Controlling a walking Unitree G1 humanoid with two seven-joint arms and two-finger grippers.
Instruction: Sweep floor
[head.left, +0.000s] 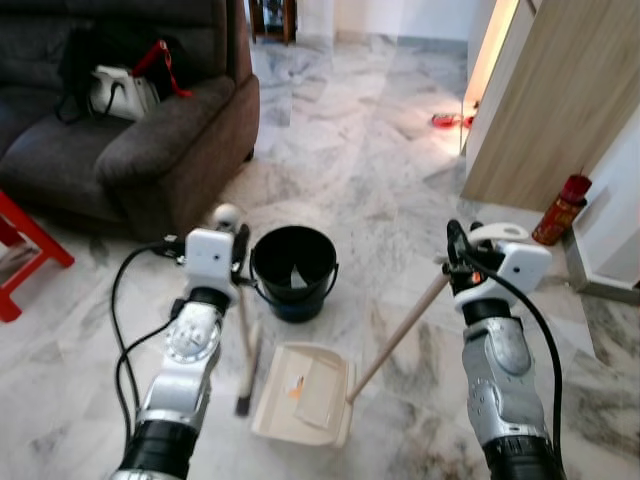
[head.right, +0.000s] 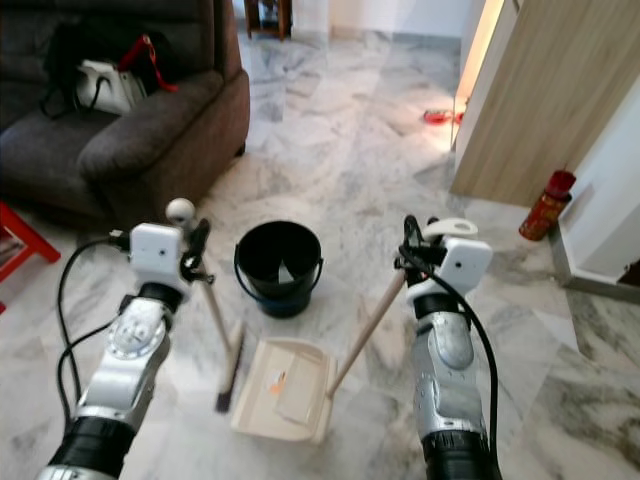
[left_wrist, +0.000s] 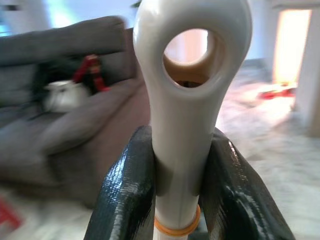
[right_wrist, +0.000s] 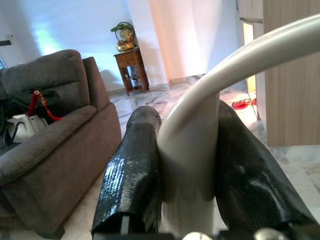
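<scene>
The left gripper (left_wrist: 177, 165) is clenched on the broom (head.left: 244, 345) just under its looped top, bristles on the marble floor (head.left: 350, 150) below; the right gripper (right_wrist: 187, 165) clasps the curved top of the dustpan (head.left: 305, 392) handle, which slants down to the pan between both arms. A black bucket (head.left: 293, 270) stands just beyond the pan. The sofa (head.left: 120, 140) edges the left, a wooden panel (head.left: 560, 100) the right, with open floor between them ahead

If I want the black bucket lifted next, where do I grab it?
Take the black bucket by its rim, from straight above: it stands upright and open-topped. Its thin handle hangs down the near side, too flat against the wall to pinch.
</scene>
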